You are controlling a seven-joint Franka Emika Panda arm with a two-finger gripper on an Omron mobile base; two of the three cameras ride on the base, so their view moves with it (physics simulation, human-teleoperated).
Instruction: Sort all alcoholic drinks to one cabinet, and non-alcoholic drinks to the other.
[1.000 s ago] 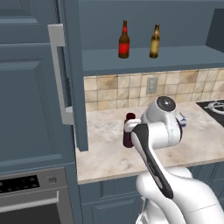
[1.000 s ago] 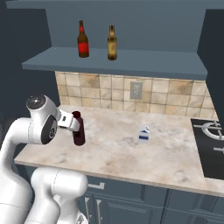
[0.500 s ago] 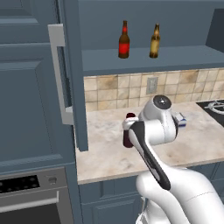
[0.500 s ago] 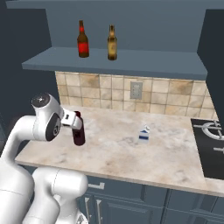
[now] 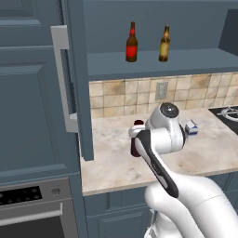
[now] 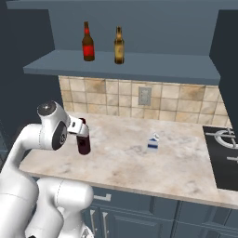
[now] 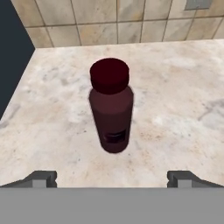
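Note:
A squat dark maroon bottle (image 7: pixel 111 107) with a red cap, the non-alcoholic drink, stands upright on the marble counter (image 6: pixel 139 162). In the hand view it sits centred just ahead of my gripper (image 7: pixel 112 177), whose fingers are spread wide on either side with nothing between them. From the right base view the gripper (image 6: pixel 77 127) hovers beside the top of the maroon bottle (image 6: pixel 83 140). My arm partly hides the bottle (image 5: pixel 134 149) in the left base view. The alcoholic drinks stand on the open cabinet shelf: a red-label beer bottle (image 5: pixel 132 44) and a tan-label beer bottle (image 5: pixel 164 45).
A small blue-and-white carton (image 6: pixel 152 143) stands on the counter to the right of the bottle. A stove top (image 6: pixel 227 153) lies at the far right. The open cabinet door (image 5: pixel 74 79) hangs at the left, above an oven (image 5: pixel 32 209).
The arm has shifted slightly near the maroon bottle. The bottle and the beer bottles have not moved, and the gripper stays open.

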